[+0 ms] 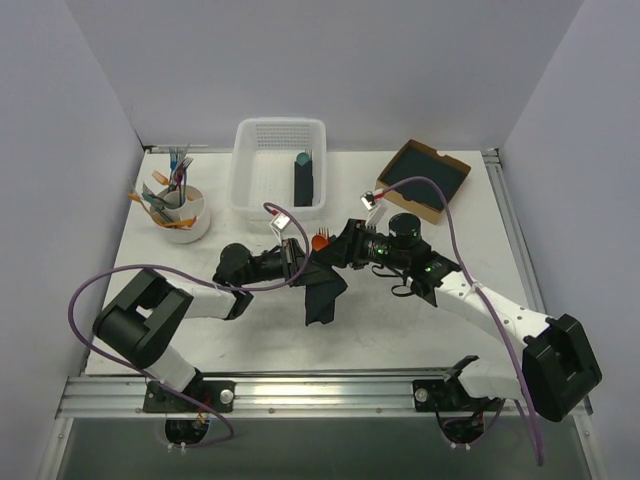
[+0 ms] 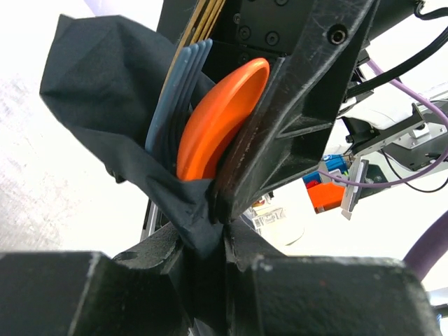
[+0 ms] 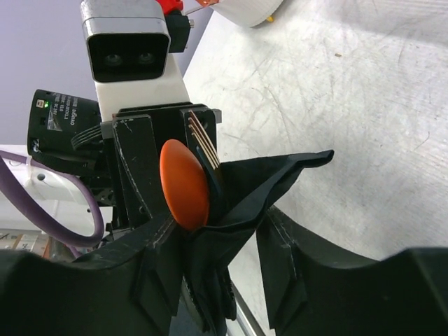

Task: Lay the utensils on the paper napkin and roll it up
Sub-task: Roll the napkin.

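Observation:
Both grippers meet above the middle of the table. The paper napkin (image 1: pixel 322 292) hangs there as a loose, dark, half-rolled bundle with an orange tip (image 1: pixel 320 240) at its top. My left gripper (image 2: pixel 225 224) is shut on the napkin's (image 2: pixel 98 77) lower fold, with an orange spoon (image 2: pixel 217 119) and a dark blue fork (image 2: pixel 175 98) standing inside it. My right gripper (image 3: pixel 217 220) is open around the napkin (image 3: pixel 266 178). The cloth and the spoon (image 3: pixel 183 185) lean on its left finger, and a gap shows before its right finger (image 3: pixel 294 273).
A white basket (image 1: pixel 280 165) at the back holds a dark roll with a teal tip (image 1: pixel 303 180). A white cup of mixed cutlery (image 1: pixel 180 212) stands at the back left. A cardboard box of dark sheets (image 1: pixel 425 178) sits at the back right.

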